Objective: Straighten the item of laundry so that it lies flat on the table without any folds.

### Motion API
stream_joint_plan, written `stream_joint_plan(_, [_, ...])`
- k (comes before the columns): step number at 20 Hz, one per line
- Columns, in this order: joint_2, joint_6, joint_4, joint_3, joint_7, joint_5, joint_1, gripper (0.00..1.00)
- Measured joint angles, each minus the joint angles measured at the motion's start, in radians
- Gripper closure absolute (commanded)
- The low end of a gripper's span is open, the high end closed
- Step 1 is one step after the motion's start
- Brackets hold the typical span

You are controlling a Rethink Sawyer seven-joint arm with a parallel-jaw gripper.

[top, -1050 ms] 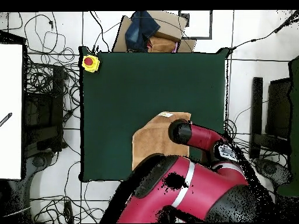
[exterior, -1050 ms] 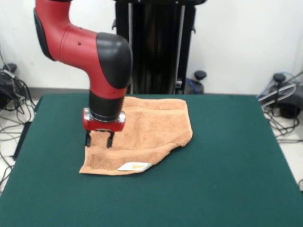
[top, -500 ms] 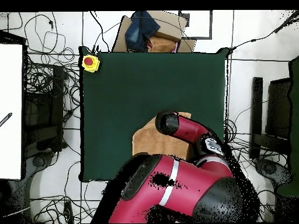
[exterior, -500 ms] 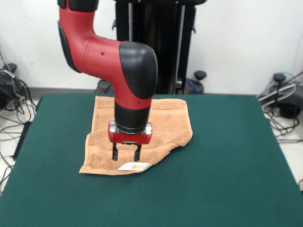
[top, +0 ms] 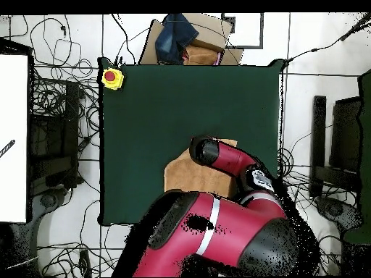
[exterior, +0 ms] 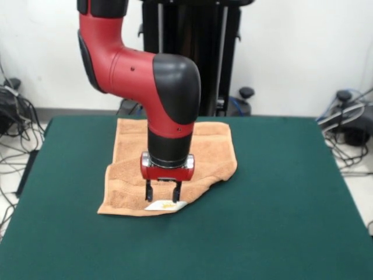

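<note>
towel: the small peach-orange terry hand towel [exterior: 198, 154] sits just left of the middle of the surface in the front view, with its back edge close to the far edge. not flat at all, the front right side is doubled over into a slanted fold and the outline there is lopsided
label: small white label with a bit of yellow on it [exterior: 166, 205], right at the towel's front edge, lying face up
surface: big dark green felt-covered surface [exterior: 280, 204], way bigger than the towel, most of it bare
arm: red and black robot arm [exterior: 169, 93] comes down from above and covers the middle of the towel in the front view. in the overhead view it hides most of the towel, only a tan patch [top: 185, 174] shows beside it
gripper: black 2-finger gripper [exterior: 162, 194] under a red collar, pointing straight down, fingers spread apart with a clear gap between them and nothing in there. tips are right over the white label at the towel's front edge. can't honestly tell if they touch the cloth or just hang above it
other stuff: yellow box with a red button [top: 111, 77] at 1 corner of the surface in the overhead view, plus a cardboard box with some dark blue cloth on it [top: 185, 36] past the far edge, and cables all over the floor
</note>
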Motion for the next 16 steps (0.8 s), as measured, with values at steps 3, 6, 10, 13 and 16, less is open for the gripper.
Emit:
stream_joint_plan(3, [0.001, 0.000, 0.000, 0.000, 0.000, 0.007, 0.006, 0.00])
stream_joint_plan(6, [0.007, 0.000, 0.000, 0.001, 0.000, 0.019, 0.014, 0.00])
stream_joint_plan(10, [0.018, 0.000, 0.000, 0.002, 0.000, 0.037, 0.022, 0.00])
stream_joint_plan(13, [0.040, 0.000, -0.003, 0.001, 0.000, 0.068, 0.046, 0.00])
stream_joint_plan(16, [0.067, 0.000, -0.019, 0.000, 0.000, 0.093, 0.078, 0.00])
